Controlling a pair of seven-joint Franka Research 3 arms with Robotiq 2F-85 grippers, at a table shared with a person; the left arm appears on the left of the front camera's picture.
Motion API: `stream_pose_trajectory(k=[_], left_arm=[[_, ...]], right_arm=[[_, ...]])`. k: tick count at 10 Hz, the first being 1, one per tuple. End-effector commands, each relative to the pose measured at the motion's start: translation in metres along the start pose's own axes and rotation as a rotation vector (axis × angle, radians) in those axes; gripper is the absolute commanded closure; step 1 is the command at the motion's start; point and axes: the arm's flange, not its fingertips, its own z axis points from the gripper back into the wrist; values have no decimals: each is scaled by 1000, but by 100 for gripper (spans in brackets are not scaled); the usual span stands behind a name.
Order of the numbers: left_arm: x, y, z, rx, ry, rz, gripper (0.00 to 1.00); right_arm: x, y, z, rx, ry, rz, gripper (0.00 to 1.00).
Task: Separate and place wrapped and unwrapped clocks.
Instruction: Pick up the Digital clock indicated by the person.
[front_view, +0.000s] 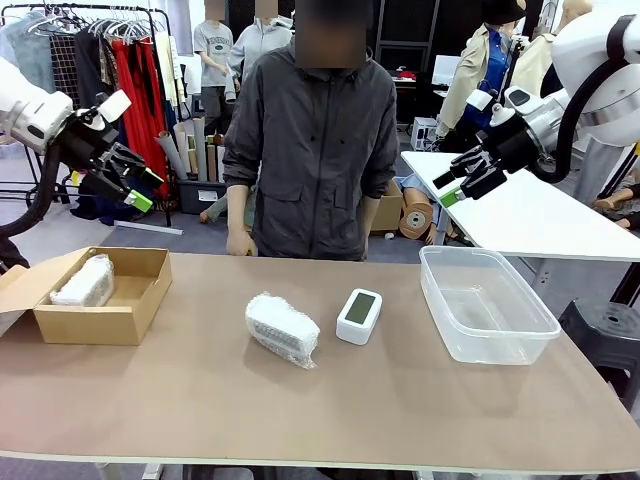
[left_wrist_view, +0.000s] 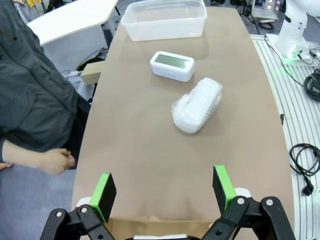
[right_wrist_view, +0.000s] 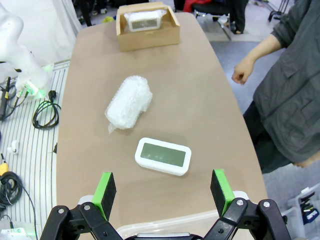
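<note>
Aloft and empty, left gripper (front_view: 143, 188) and right gripper (front_view: 447, 189) spread wide; bare clock (front_view: 359, 315) beside wrapped clock (front_view: 282, 329)

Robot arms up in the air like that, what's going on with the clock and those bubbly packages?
Nothing is being held right now. The left gripper and right gripper both hover open above the table. One bubble-wrapped clock lies in the cardboard box on the left. A second wrapped clock lies mid-table beside the bare white clock. The clear tub sits on the right, and a person stands at the far side.
</note>
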Motion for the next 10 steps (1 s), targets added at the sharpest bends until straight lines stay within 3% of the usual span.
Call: stream_pose_trajectory(k=[1, 10], left_arm=[[0, 0, 0, 5, -5, 2, 0], [0, 0, 0, 5, -5, 2, 0]], right_arm=[[2, 0, 1, -5, 0, 4, 0], [2, 0, 1, -5, 0, 4, 0]])
